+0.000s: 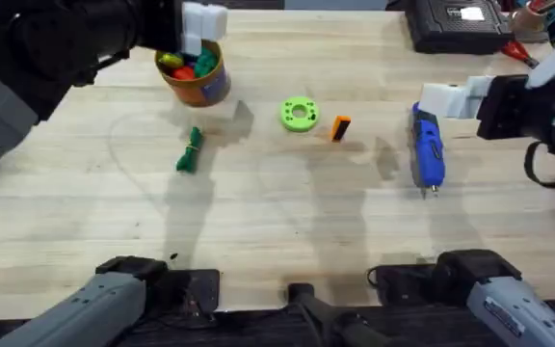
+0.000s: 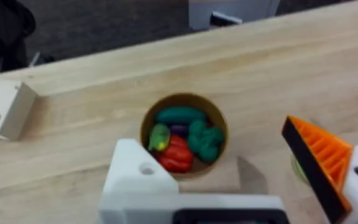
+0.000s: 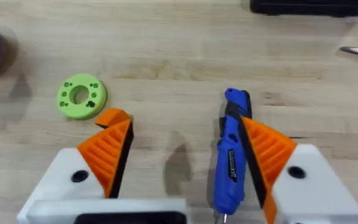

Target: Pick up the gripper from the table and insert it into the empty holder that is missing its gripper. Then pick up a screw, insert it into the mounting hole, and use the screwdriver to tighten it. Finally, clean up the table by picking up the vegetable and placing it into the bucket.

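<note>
Screwdriver (image 3: pixel 231 158) lies on the table (image 1: pixel 287 231) between the wide-spread orange fingers of the right claw (image 3: pixel 188 155), close against one of them; the loose orange finger (image 1: pixel 340 128) sits beside a green ring (image 1: pixel 299 114), off to that claw's side; the left claw (image 2: pixel 235 180), one bracket (image 2: pixel 138 177) bare of its pad, hangs spread above the toy-filled bucket (image 2: pixel 182 134); the dark-green vegetable (image 1: pixel 191 151) rests on the table near the bucket.
</note>
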You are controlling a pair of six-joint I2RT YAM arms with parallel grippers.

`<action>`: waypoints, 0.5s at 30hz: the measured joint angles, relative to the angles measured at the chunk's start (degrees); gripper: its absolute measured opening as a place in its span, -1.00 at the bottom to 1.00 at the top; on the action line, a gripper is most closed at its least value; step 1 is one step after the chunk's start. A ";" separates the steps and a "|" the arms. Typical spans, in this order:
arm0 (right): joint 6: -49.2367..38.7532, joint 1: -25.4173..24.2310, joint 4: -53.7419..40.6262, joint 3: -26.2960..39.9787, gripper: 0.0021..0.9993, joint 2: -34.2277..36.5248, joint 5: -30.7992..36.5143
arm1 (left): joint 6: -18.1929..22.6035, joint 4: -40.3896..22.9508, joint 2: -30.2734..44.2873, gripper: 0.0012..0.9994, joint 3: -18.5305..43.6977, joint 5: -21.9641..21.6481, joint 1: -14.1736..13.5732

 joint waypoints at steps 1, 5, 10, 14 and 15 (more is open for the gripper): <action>0.00 0.00 -0.02 0.00 0.98 0.00 0.02 | 0.00 0.91 0.00 0.97 0.00 -0.38 0.02; 0.00 0.00 0.00 0.00 0.98 0.00 0.02 | 0.00 2.27 0.00 0.97 0.00 -2.30 0.02; 0.00 0.00 -0.01 0.00 0.98 0.00 0.02 | 0.11 1.97 -0.24 0.97 0.00 -4.55 0.02; 0.00 0.00 -0.02 0.00 0.98 0.00 0.02 | 0.39 1.58 -3.68 0.97 -0.09 -6.23 0.02; 0.00 0.00 -0.01 0.00 0.98 0.00 0.00 | 0.39 1.64 -4.78 0.97 -0.33 -6.49 0.02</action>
